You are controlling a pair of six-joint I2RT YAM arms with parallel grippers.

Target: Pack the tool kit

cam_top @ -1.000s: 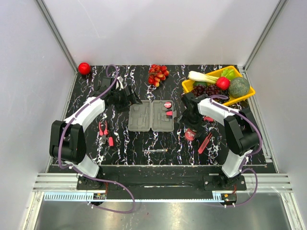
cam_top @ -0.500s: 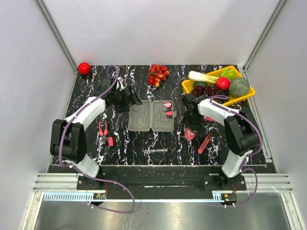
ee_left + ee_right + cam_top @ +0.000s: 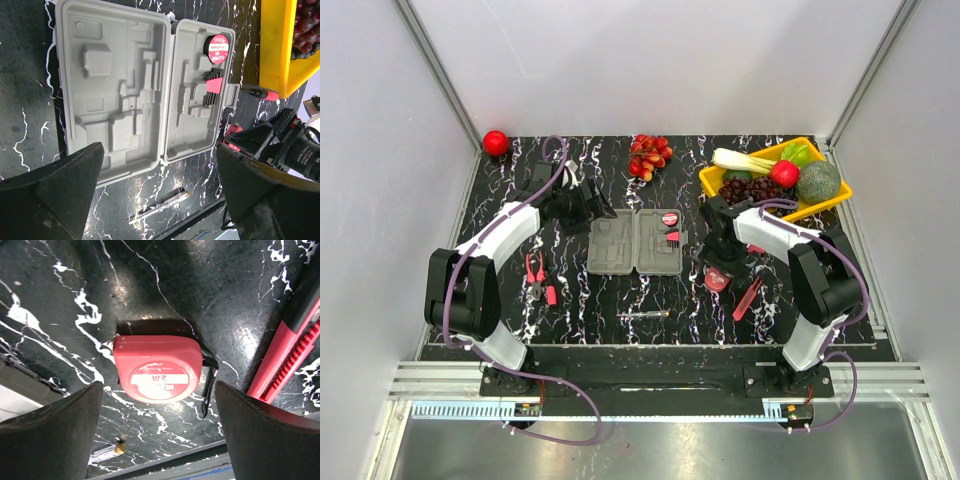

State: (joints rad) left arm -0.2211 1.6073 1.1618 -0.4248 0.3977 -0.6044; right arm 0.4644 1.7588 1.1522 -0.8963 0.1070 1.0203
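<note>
Your right gripper (image 3: 157, 405) hangs spread wide, straddling the red tape measure (image 3: 159, 367) without pinching it, just right of the open grey case (image 3: 120, 85) at the tabletop's (image 3: 570, 310) middle. Your left gripper (image 3: 157, 170), also spread and empty, hovers by the case's far-left corner.

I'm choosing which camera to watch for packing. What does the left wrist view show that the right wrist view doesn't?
Left wrist only: the inside of the open grey case with a round red disc in it, and the yellow tray. Right wrist only: the red knife, and the tape measure seen plainly between its open fingers. Both: the black marbled table and what looks like the screwdriver.
</note>
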